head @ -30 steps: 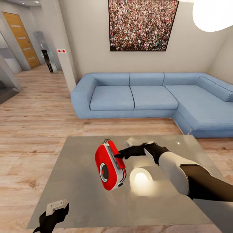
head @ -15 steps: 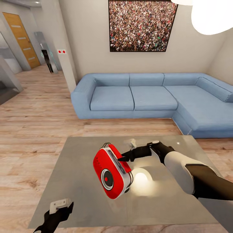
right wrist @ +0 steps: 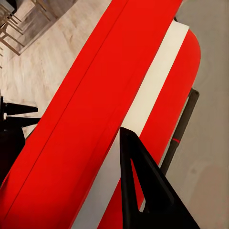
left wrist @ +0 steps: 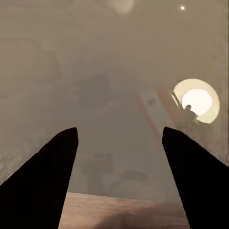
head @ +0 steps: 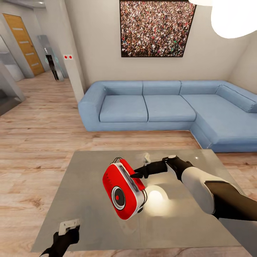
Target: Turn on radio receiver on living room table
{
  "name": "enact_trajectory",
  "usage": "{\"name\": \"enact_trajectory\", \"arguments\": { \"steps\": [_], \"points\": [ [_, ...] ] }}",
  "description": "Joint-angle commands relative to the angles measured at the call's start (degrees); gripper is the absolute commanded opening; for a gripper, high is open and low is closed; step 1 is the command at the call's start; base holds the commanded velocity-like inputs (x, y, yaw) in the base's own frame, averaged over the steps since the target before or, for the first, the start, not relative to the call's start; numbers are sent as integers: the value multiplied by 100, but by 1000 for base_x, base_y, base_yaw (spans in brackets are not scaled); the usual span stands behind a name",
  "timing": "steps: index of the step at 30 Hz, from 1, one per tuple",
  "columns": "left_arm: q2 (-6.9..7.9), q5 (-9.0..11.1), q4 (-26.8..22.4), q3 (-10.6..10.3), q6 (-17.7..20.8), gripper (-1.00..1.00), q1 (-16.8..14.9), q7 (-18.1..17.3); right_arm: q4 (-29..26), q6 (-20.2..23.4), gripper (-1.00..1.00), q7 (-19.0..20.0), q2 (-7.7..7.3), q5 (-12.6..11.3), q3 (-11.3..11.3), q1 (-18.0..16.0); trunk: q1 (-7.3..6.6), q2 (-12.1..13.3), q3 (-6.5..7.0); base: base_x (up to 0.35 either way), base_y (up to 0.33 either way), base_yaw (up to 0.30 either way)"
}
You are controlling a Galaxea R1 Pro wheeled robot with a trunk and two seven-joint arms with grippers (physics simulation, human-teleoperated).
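Red with white trim, the radio receiver [head: 124, 191] is tilted above the glossy grey bench [head: 89, 185], leaning toward the robot, with its round dial facing up toward the robot; whether its lower corner touches the top I cannot tell. The dial centre looks red in the head view. The right claw [head: 137, 175] reaches from the right side and its dark fingertips meet the upper edge of the radio. In the right wrist view the red body and the white strip [right wrist: 138, 119] are very close, and 1 dark finger [right wrist: 143, 191] lies against them; the claw seems closed on the radio, though only 1 finger is clearly seen. The left claw [head: 66, 233] hangs at the near left corner of the bench, apart from the radio. In the left wrist view its 2 fingers [left wrist: 47, 176] are wide apart with nothing between them, above the reflecting bench top. Behind the bench stands a blue sofa [head: 160, 107] on the wood floor [head: 35, 142], and a crowd picture [head: 157, 26] hangs on the wall.
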Motion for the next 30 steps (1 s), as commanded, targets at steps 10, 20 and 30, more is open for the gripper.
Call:
{"name": "enact_trajectory", "arguments": {
  "steps": [10, 20, 30],
  "points": [
    [38, -4, 11, -671, -37, -100, -1, 36, -3, 4, -100, 2, 1, -12, -109, -1, 0, 0, 0, 0, 0, 0],
    [79, 15, -731, -650, 613, -100, -2, -59, -3, 0, -100, 7, -60, -11, -110, -1, 0, 0, 0, 0, 0, 0],
    [18, -23, -1812, -868, 3005, -100, -419, -3255, -3, 0, -100, 10, -61, -7, -100, -1, 0, 0, 0, 0, 0, 0]
  ]
}}
